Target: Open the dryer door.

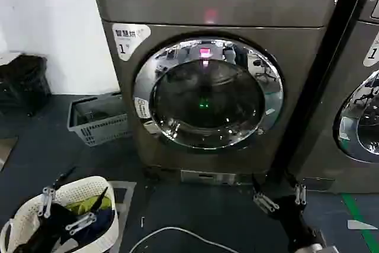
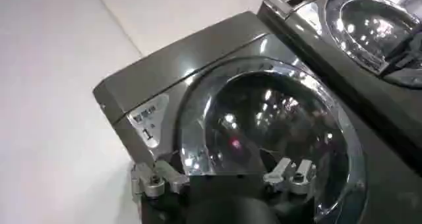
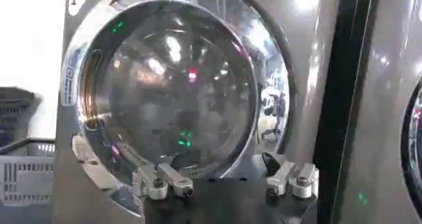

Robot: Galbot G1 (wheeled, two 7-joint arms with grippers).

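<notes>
The dryer door [image 1: 207,94] is a round porthole with a wide chrome rim and dark glass. It lies flat against the front of the grey dryer [image 1: 213,4] marked "1". My right gripper [image 1: 273,182] hangs open low in front of the dryer's bottom right corner, apart from the door. My left gripper [image 1: 84,185] is open low at the left, over a white basket. In the left wrist view the dryer door [image 2: 277,133] lies beyond the open left gripper [image 2: 221,169]. In the right wrist view the dryer door [image 3: 171,87] faces the open right gripper [image 3: 224,172], with nothing between the fingers.
A neighbouring machine [image 1: 361,117] with a similar chrome door stands close on the right. A grey crate [image 1: 98,119] sits on the floor left of the dryer. A white laundry basket [image 1: 35,217] with clothes is below my left arm, and a white cable [image 1: 172,232] crosses the floor.
</notes>
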